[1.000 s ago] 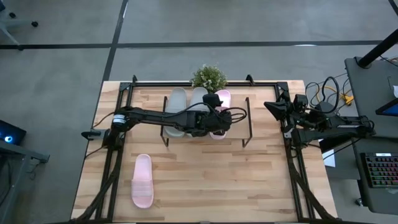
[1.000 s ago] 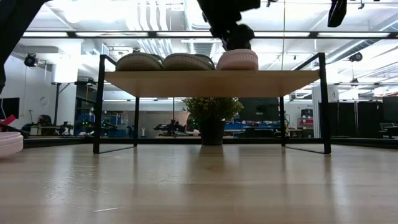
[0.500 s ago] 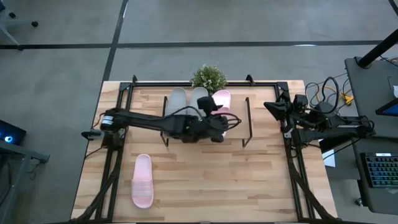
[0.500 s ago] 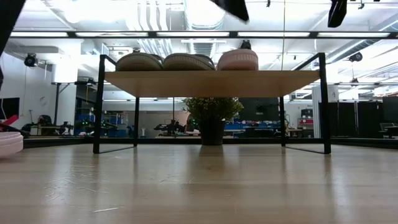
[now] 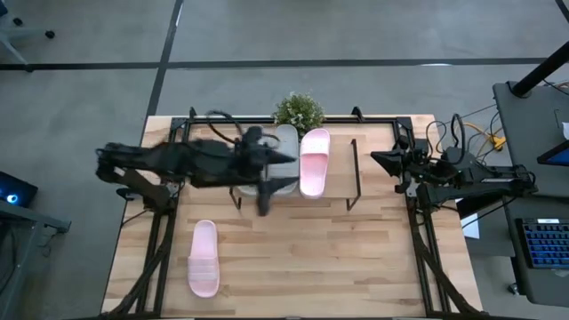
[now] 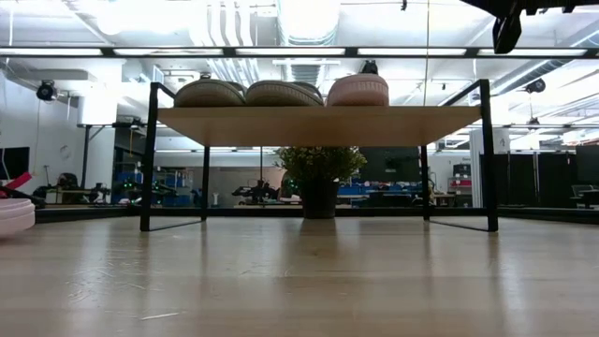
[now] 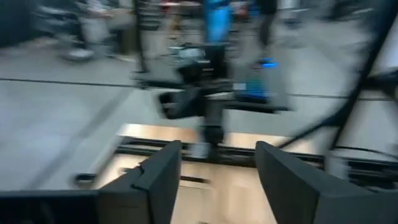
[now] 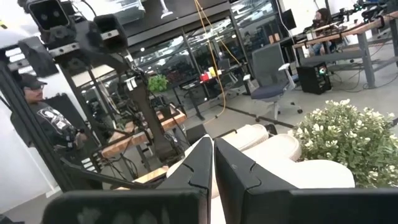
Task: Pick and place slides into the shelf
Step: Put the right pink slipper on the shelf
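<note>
Three slides lie side by side on the shelf's point(image 5: 338, 191) plank top: two grey-green ones point(image 6: 210, 93) point(image 6: 283, 93) and a pale pink one point(image 5: 314, 162) point(image 6: 357, 90). In the high view my left arm covers much of the grey-green pair. The second pink slide point(image 5: 204, 258) lies flat on the table near its near left corner, its edge point(image 6: 14, 213) just in the low view. My left gripper point(image 5: 283, 160) point(image 7: 217, 165) hangs open above the shelf's left half, touching nothing. My right gripper point(image 5: 378, 160) point(image 8: 212, 155) waits shut at the table's right edge.
A small potted plant point(image 5: 299, 111) point(image 6: 318, 178) stands behind the shelf at the table's far edge. Black frame rails point(image 5: 160, 240) run along the table's left and right sides. Bare wooden tabletop point(image 5: 320, 258) stretches in front of the shelf.
My left gripper has risen from the pink slide on the shelf and swung back toward the table's left, out of the low view. The pink slide stays on the shelf beside the grey-green pair.
</note>
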Robot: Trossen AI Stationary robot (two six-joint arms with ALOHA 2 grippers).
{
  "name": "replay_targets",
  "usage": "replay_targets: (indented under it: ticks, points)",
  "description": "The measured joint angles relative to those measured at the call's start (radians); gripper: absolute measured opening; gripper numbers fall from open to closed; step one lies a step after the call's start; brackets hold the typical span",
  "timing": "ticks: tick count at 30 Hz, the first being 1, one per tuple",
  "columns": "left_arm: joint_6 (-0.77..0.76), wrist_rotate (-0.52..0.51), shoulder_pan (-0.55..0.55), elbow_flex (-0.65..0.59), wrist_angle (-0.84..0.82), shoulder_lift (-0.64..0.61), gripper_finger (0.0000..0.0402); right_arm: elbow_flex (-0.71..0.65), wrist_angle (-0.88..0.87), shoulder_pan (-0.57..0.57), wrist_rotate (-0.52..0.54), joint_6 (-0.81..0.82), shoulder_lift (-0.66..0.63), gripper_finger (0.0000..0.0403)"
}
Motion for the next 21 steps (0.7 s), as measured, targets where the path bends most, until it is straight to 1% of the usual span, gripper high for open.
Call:
replay_targets:
  ticks: [4,8,10,14,19,21]
  points:
    - [-0.108,0.168,0.000,-0.002,-0.132,-0.081,0.0158,0.000,0.000,0.000,0.000,0.000,-0.002,0.0009]
    - [-0.188,0.312,-0.001,-0.005,-0.324,-0.141,0.0143,0.000,0.002,0.000,0.000,0.004,-0.003,0.0009]
    - [-0.222,0.346,-0.001,-0.006,-0.419,-0.160,0.0142,0.000,0.005,0.000,0.000,0.012,-0.003,0.0009]
    - [-0.246,0.369,0.000,-0.006,-0.583,-0.177,0.0141,0.000,0.009,0.000,-0.002,0.062,-0.003,0.0009]
    - [-0.241,0.530,0.000,-0.006,-0.731,-0.180,0.0141,0.000,0.055,0.000,-0.026,0.072,0.026,0.0013]
    - [-0.238,0.554,-0.001,-0.006,-0.815,-0.180,0.0141,0.000,0.094,0.000,-0.026,0.066,0.054,0.0024]
